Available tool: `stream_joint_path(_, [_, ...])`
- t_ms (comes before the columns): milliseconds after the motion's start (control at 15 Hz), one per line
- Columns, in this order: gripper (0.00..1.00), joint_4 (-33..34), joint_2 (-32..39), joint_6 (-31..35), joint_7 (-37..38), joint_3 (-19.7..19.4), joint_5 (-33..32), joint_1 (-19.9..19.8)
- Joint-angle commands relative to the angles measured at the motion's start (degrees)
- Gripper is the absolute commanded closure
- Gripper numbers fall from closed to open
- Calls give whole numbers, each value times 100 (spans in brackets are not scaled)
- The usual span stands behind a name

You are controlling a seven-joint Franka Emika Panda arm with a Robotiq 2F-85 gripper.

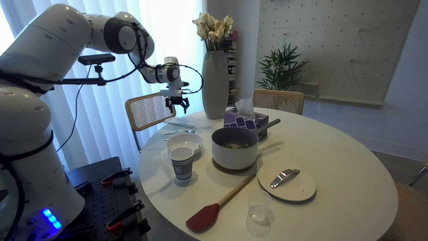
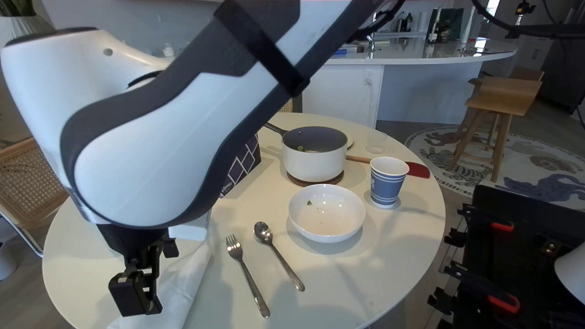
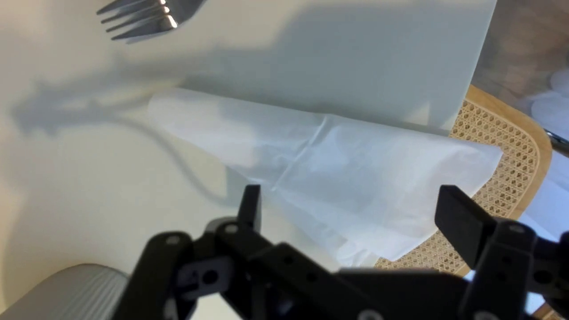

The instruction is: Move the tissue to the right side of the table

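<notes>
Since the tissue [image 3: 351,164] sits at the far left edge of the table [image 1: 344,157] in an exterior view, the gripper [image 3: 349,195] hangs over it, fingers [image 3: 250,206] parted, empty, probably for a straddling pinch.

**Blinds [image 1: 100,113] Glow Bright at Left**

In an exterior view, you see them behind a chair [image 1: 150,112]; on the far side, a plant [image 1: 282,68] stands before a dotted panel [image 1: 334,50]. In an exterior view, you face a far counter [image 2: 411,52], with a stool [image 2: 505,93] on a patterned rug [image 2: 539,146] at right.
</notes>
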Motion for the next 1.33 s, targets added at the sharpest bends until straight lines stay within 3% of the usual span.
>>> stream_joint_path(0, [0, 347, 316, -11, 111, -117, -91, 140])
stream_joint_path(1267, [0, 383, 656, -71, 155, -166, -67, 202])
